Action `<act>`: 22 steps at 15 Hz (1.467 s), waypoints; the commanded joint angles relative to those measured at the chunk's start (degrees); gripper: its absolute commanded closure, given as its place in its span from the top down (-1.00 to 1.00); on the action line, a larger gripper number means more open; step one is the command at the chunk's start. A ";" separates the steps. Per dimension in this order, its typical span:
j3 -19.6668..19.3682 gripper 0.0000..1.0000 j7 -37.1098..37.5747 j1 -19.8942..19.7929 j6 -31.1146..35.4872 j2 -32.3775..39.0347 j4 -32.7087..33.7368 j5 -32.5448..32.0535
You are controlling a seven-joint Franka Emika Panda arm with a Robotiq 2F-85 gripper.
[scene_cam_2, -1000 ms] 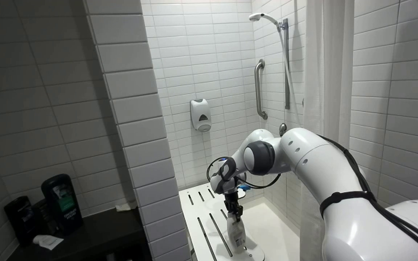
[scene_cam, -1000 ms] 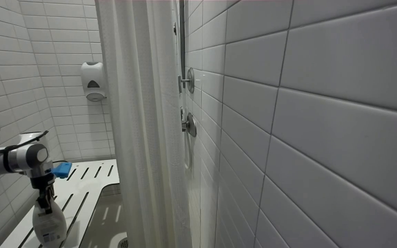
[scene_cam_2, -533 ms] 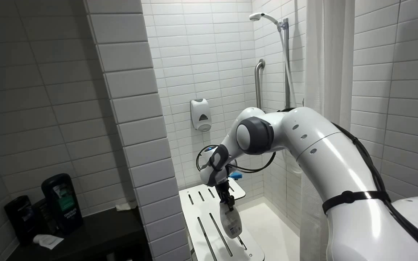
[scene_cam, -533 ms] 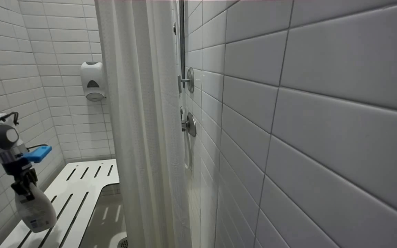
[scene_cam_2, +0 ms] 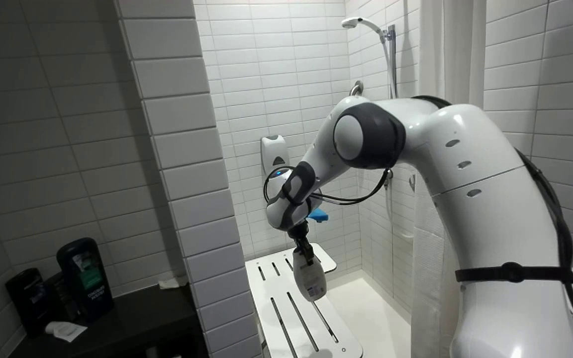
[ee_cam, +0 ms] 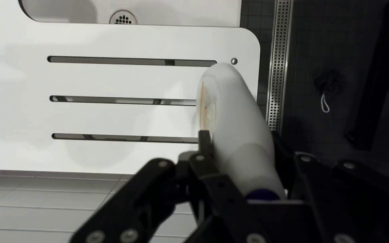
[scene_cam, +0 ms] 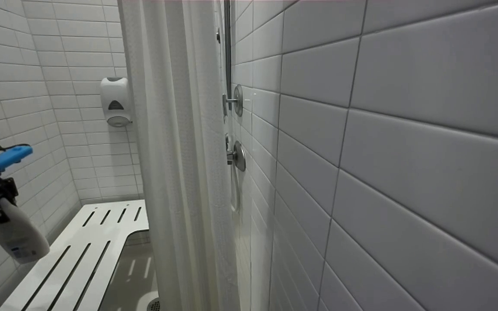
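End effector [ee_cam: 241,143] gripping bottle [scene_cam_2: 310,279], gap, bench edge [ee_cam: 256,64] below

No wording is legible. On the white bottle [scene_cam_2: 310,278] held in the gripper [ee_cam: 241,143], a printed label [scene_cam: 22,252] with a blue mark sits below the grip, its print too small to read. Well apart from the gripper, pale lettering on the tall dark bottle [scene_cam_2: 85,276] with a green patch cannot be made out, nor can the marks on the black container [scene_cam_2: 28,301] near it.
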 commanded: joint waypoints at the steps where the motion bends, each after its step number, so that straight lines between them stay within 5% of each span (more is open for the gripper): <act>1: 1.01 -0.63 6.06 0.90 0.81 -13.55 -11.90 -2.46; 6: 4.39 -0.63 10.88 1.92 0.07 -28.56 -25.22 -2.37; 7: 4.19 -0.13 8.69 1.31 -0.36 -20.88 -17.87 -1.54; 13: 4.51 -0.13 9.94 1.85 -0.35 -27.45 -24.35 -1.46; 14: 4.49 -0.63 9.94 1.84 -0.35 -27.39 -24.37 -1.46; 22: 5.73 -0.63 9.94 2.74 -1.98 -33.43 -23.27 -0.66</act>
